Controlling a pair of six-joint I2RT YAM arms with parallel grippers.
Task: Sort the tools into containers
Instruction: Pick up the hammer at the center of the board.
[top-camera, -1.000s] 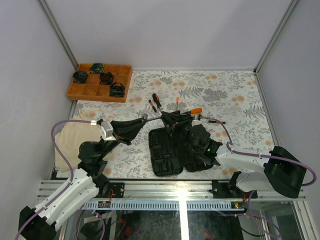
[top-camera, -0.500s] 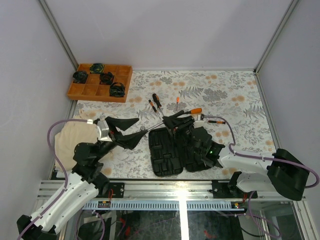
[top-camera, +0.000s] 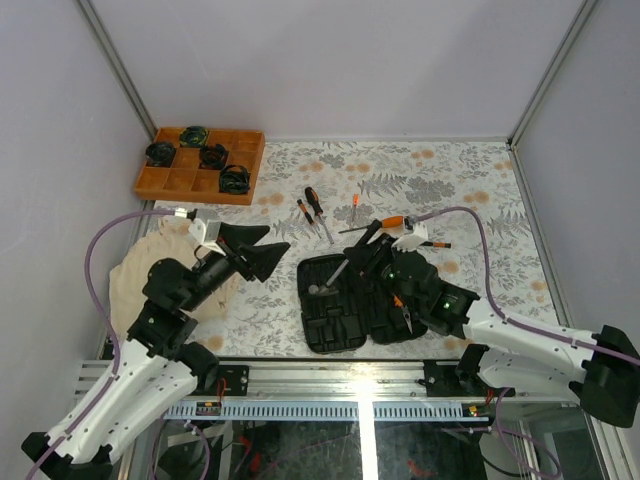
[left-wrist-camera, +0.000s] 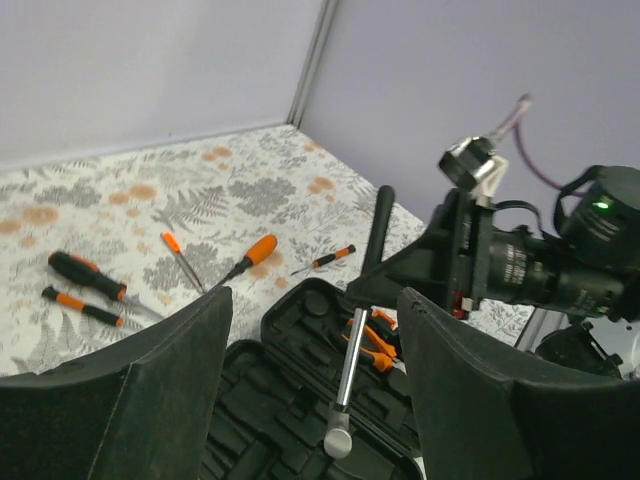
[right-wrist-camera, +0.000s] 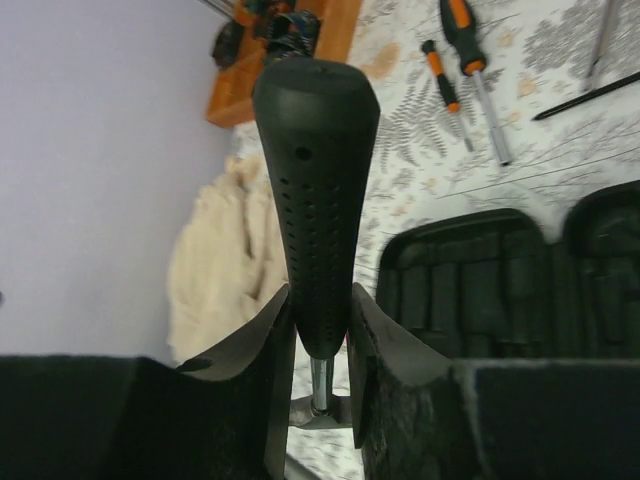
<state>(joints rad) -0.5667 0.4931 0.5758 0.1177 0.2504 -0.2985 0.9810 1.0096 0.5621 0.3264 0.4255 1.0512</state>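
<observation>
Nearest the arms, the case (top-camera: 335, 325) lies open on the desk (top-camera: 450, 180), and sorting looks barely begun. The pliers (left-wrist-camera: 375, 345) sit in its right half. The hammer (left-wrist-camera: 347, 375) is being placed now. The right hand (right-wrist-camera: 320, 320) is clamped on its black handle, which stands tilted up over the case. The steel head hangs in the air over the left half. The left hand (left-wrist-camera: 315, 295) hangs beside the case's left edge with its fingers spread wide and nothing between them. Beyond the case, the screwdrivers (top-camera: 313, 203) lie loose on the desk. I count five: two side by side, a small one, an orange-handled one (top-camera: 390, 222) and another small one off to the right, all apart from the case. So one tool seems stowed, one is going in, and the screwdrivers are left to do. At the far left corner, the tray (top-camera: 150, 185) of coiled items plays no part.
</observation>
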